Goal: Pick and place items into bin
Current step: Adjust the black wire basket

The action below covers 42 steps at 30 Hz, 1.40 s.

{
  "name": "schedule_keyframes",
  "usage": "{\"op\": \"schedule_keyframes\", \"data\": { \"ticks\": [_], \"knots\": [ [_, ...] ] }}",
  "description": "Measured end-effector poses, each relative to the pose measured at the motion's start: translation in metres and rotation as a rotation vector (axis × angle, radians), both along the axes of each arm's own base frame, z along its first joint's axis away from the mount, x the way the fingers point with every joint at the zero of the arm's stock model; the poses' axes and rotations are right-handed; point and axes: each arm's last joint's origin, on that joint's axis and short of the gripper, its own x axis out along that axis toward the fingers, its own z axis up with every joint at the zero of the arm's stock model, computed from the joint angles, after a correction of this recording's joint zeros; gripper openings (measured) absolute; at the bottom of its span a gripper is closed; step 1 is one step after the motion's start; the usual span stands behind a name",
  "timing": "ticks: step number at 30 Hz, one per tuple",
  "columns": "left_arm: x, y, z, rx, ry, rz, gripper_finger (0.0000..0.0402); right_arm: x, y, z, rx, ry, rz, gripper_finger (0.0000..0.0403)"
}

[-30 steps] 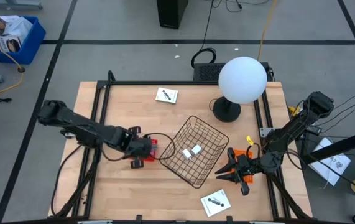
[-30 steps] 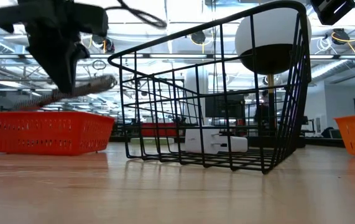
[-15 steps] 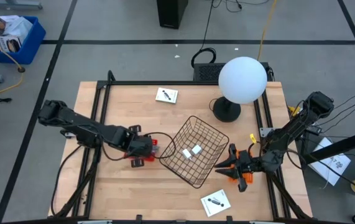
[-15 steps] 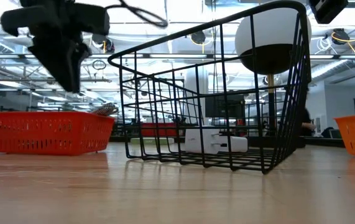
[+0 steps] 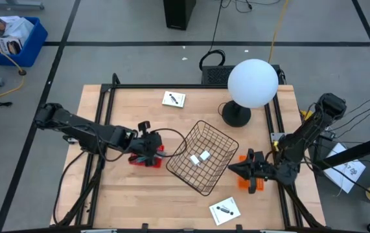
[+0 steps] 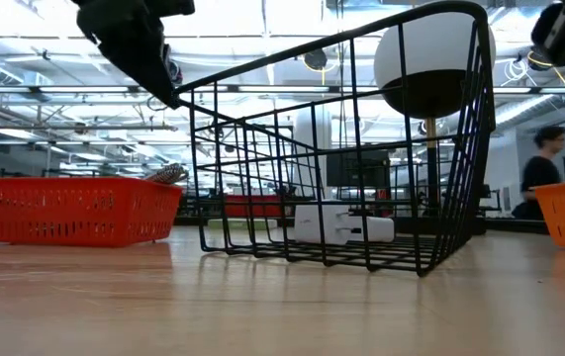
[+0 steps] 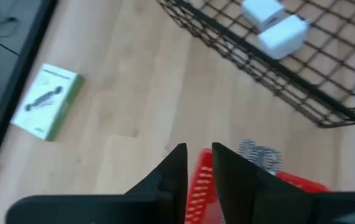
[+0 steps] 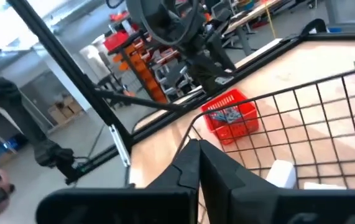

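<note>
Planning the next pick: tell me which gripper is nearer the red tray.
Left. The left gripper hovers right over the red tray, beside the wire basket. The right gripper sits across the basket by the orange tray.

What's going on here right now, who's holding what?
Neither arm visibly holds anything. The left gripper hovers above the red bin, where a grey metallic piece lies, its fingers slightly apart. The right gripper is shut beside the orange bin. Two white blocks sit in the wire basket. Two white cards, and, lie on the table.
</note>
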Motion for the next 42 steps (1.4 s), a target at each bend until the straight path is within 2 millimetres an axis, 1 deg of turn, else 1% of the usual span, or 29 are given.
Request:
{"op": "schedule_keyframes", "data": {
  "ticks": [4, 11, 16, 20, 24, 29, 31, 33, 35, 38, 42],
  "knots": [
    [0.005, 0.007, -0.002, 0.013, -0.006, 0.033, 0.0059, -0.007, 0.005, -0.002, 0.051, -0.001, -0.013, 0.0001],
    [0.007, 0.015, -0.002, 0.007, -0.015, 0.07, 0.0029, -0.017, 0.003, -0.024, 0.188, 0.105, -0.054, 0.0],
    [0.01, 0.014, -0.001, -0.014, -0.04, 0.06, 0.0006, -0.024, -0.004, -0.043, 0.281, 0.253, -0.063, 0.0],
    [0.011, 0.014, 0.0, -0.019, -0.064, 0.059, 0.0008, -0.026, -0.016, -0.056, 0.348, 0.382, -0.131, 0.0],
    [0.013, 0.02, 0.0, -0.029, -0.067, 0.087, 0.0022, -0.018, -0.027, -0.059, 0.36, 0.443, -0.183, 0.0],
    [0.023, 0.025, -0.011, -0.094, -0.062, 0.149, 0.0025, -0.006, -0.04, -0.06, 0.341, 0.503, -0.21, 0.0],
    [0.03, 0.025, -0.017, -0.129, -0.057, 0.13, 0.0025, -0.002, -0.045, -0.06, 0.332, 0.518, -0.219, 0.0],
    [0.035, 0.024, -0.029, -0.145, -0.01, 0.117, 0.0026, 0.001, -0.049, -0.06, 0.319, 0.517, -0.235, 0.0],
    [0.043, 0.023, -0.037, -0.154, -0.012, 0.104, 0.0026, 0.004, -0.053, -0.06, 0.307, 0.523, -0.244, 0.0],
    [0.049, 0.02, -0.052, -0.138, 0.037, 0.088, 0.0026, 0.01, -0.06, -0.06, 0.297, 0.543, -0.248, 0.0],
    [0.055, 0.014, -0.063, -0.143, 0.054, 0.067, 0.0026, 0.019, -0.069, -0.058, 0.288, 0.544, -0.246, 0.0]
  ]
}}
